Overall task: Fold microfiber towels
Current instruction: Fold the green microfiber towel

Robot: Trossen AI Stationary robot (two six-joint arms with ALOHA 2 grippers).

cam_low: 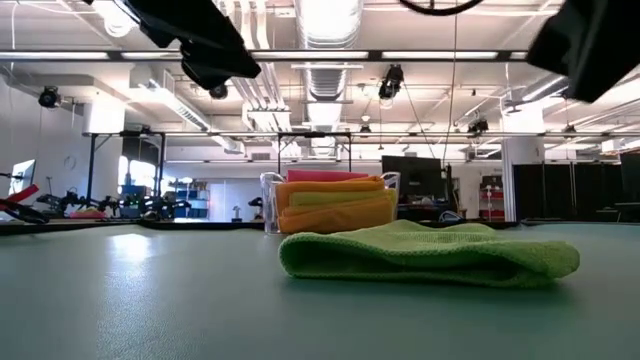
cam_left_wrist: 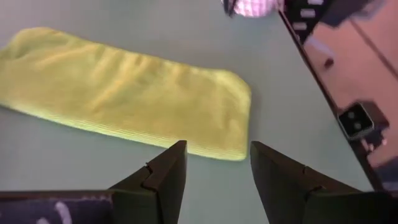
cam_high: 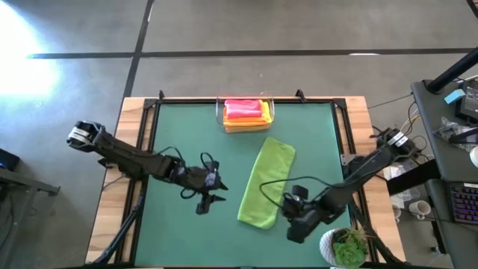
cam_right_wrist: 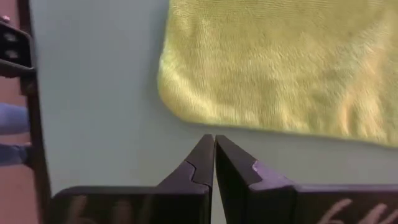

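A lime green towel [cam_high: 267, 182], folded into a long strip, lies flat on the green table mat; it also shows in the low view [cam_low: 430, 252]. Folded pink, yellow and orange towels [cam_high: 246, 113] are stacked in a clear bin [cam_high: 221, 114] at the far edge. My left gripper [cam_left_wrist: 215, 163] is open and empty, above the mat to the left of the green towel [cam_left_wrist: 124, 87]. My right gripper [cam_right_wrist: 214, 149] is shut and empty, just off the towel's near right corner [cam_right_wrist: 180, 93].
A potted plant [cam_high: 345, 248] stands at the near right corner of the table. A black frame [cam_high: 246, 99] runs round the mat. Bare mat lies to the left of the towel and along the near edge.
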